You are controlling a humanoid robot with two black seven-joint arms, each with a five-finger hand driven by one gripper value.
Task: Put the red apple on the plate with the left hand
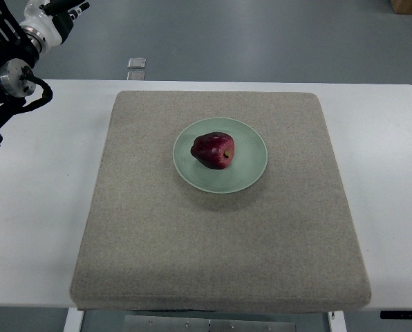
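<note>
red apple [214, 150]: lying on its side on the green plate [251, 173], middle of frame | plate: on gray mat [157, 235] on white bench [33, 228] | left hand [54, 17]: upper left of frame, can't tell if open or closed

The apple [214, 150] lies on the plate [251, 173], which sits near the middle of the mat [220, 256]. The mat rests on the desk [33, 228]. The left arm [16, 55] shows at the far left corner, seemingly clear of the mat.
</note>
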